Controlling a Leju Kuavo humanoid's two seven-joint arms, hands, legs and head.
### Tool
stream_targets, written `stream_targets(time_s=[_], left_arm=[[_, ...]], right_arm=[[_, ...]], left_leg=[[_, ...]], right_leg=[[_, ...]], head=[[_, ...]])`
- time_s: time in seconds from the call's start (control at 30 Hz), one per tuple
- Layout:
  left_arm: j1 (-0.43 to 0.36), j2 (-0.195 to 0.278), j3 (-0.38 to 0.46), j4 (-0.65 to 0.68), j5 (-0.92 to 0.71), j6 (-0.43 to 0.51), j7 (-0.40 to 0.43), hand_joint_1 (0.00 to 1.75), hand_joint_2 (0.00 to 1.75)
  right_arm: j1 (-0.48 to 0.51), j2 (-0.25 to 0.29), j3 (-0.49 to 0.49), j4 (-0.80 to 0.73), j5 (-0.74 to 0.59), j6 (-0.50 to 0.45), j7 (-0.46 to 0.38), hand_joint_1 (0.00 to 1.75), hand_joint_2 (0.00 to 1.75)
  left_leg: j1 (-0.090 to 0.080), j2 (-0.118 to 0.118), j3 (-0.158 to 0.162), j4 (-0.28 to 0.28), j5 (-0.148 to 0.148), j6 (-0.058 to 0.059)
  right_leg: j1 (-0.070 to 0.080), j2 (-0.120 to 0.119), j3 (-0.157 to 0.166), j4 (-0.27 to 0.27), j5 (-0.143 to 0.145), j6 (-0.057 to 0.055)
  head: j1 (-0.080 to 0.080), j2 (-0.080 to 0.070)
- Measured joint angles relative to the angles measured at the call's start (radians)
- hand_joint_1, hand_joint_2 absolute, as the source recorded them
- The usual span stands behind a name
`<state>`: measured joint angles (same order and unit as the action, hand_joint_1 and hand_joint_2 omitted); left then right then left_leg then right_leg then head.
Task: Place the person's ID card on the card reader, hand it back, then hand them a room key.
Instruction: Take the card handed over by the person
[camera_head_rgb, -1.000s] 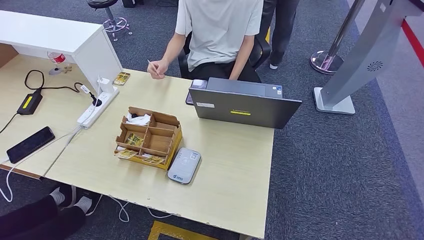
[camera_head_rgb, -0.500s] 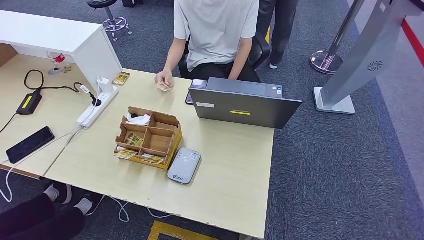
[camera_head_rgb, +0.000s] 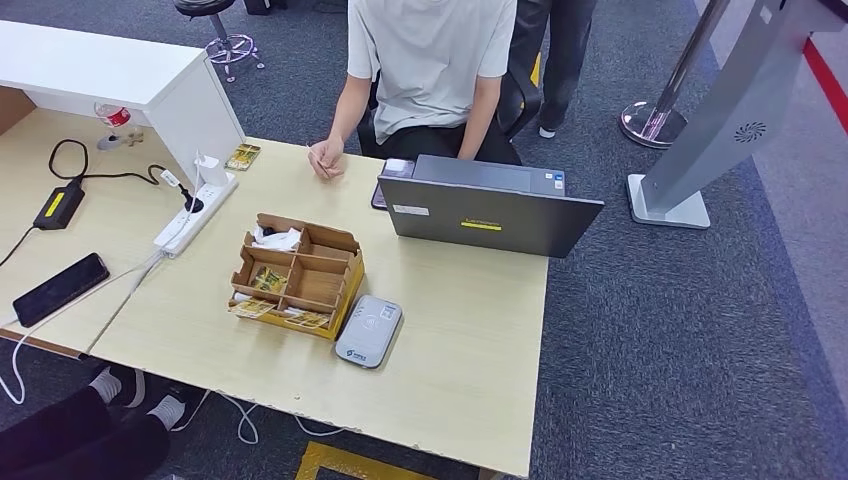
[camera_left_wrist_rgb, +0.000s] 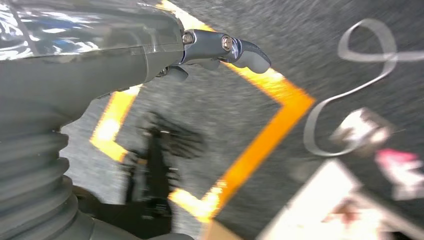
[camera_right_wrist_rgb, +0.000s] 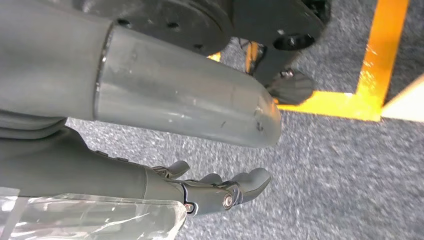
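The left hand (camera_left_wrist_rgb: 220, 50) hangs over the floor, fingers (camera_left_wrist_rgb: 250, 55) a bit curled, holding nothing. The right hand (camera_right_wrist_rgb: 215, 190) hangs too, fingers (camera_right_wrist_rgb: 252, 180) loose and empty. A person's hand (camera_head_rgb: 325, 160) pinches 1 card (camera_head_rgb: 312, 152) at the counter's (camera_head_rgb: 470, 330) far edge, tipped up. 1 reader (camera_head_rgb: 368, 331) lies beside the box (camera_head_rgb: 298, 274).

At the tabletop's far edge the person's hand (camera_head_rgb: 325, 160) pinches a thin sliver, perhaps the ID card (camera_head_rgb: 312, 151), too small to read, while the left wrist view smears the white cable (camera_left_wrist_rgb: 350, 100) on the floor.
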<state>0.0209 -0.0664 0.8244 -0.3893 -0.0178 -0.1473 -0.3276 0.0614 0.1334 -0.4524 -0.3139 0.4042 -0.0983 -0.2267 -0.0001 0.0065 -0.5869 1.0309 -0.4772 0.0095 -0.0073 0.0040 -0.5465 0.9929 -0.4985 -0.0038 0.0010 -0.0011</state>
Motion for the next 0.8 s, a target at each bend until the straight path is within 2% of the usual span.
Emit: stream_targets(time_s=[0.43, 0.63, 0.8], left_arm=[[-0.062, 0.012, 0.317, -0.183, 0.112, -0.117, -0.174, 0.00, 1.75], [-0.076, -0.014, 0.405, -0.334, 0.163, -0.173, -0.235, 0.00, 1.75], [-0.080, -0.030, 0.425, -0.440, 0.181, -0.191, -0.262, 0.00, 1.75]], right_arm=[[-0.044, 0.022, -0.183, 0.039, 0.167, -0.065, -0.050, 0.00, 0.00], [-0.055, 0.024, -0.249, 0.055, 0.232, -0.092, -0.052, 0.00, 0.00], [-0.058, 0.026, -0.277, 0.062, 0.266, -0.106, -0.047, 0.00, 0.00]], left_leg=[[0.000, 0.000, 0.000, 0.000, 0.000, 0.000], [0.000, 0.000, -0.001, 0.000, 0.000, 0.000], [0.000, 0.000, -0.001, 0.000, 0.000, 0.000]], right_leg=[[0.000, 0.000, 0.001, 0.000, 0.000, 0.000], [0.000, 0.000, 0.001, 0.000, 0.000, 0.000], [0.000, 0.000, 0.000, 0.000, 0.000, 0.000]], head=[[0.000, 0.000], [0.000, 0.000], [-0.002, 0.000]])
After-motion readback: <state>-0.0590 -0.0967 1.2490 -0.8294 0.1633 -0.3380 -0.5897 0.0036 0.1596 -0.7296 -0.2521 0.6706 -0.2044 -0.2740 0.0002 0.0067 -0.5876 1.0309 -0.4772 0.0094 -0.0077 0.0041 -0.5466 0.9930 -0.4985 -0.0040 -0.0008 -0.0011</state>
